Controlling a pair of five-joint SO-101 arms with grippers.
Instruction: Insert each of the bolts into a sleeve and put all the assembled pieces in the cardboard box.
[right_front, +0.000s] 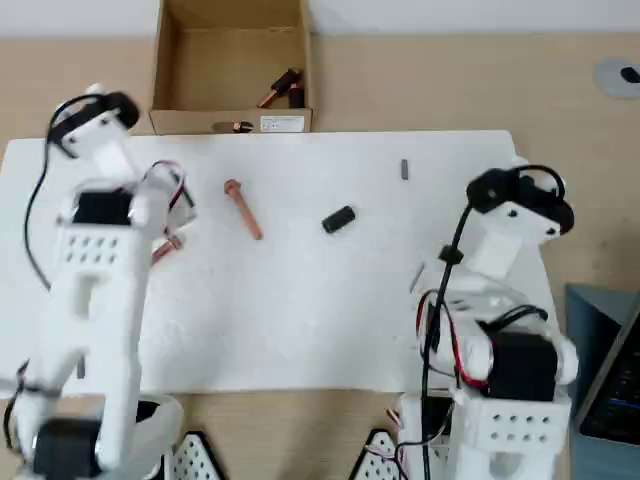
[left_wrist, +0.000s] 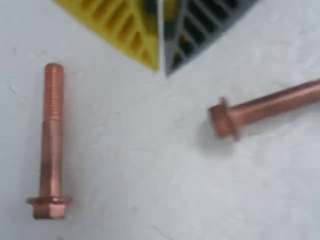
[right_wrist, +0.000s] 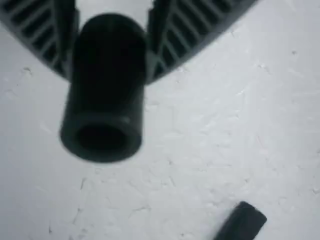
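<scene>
Two loose bolts lie apart on the white mat (right_front: 300, 320), a first bolt (left_wrist: 50, 140) and a second bolt (left_wrist: 260, 110), both near the left gripper (left_wrist: 162, 67), whose yellow and dark fingers are pressed together with nothing between them. There are also two black sleeves: the right gripper (right_wrist: 110, 75) pinches the held sleeve (right_wrist: 102, 115) between its fingers just above the mat, and the loose sleeve (right_front: 338, 219) lies on the mat between the two arms. Inside the cardboard box (right_front: 180, 120), at the far edge of the mat, I can count two assembled pieces (right_front: 280, 88) near its right wall.
</scene>
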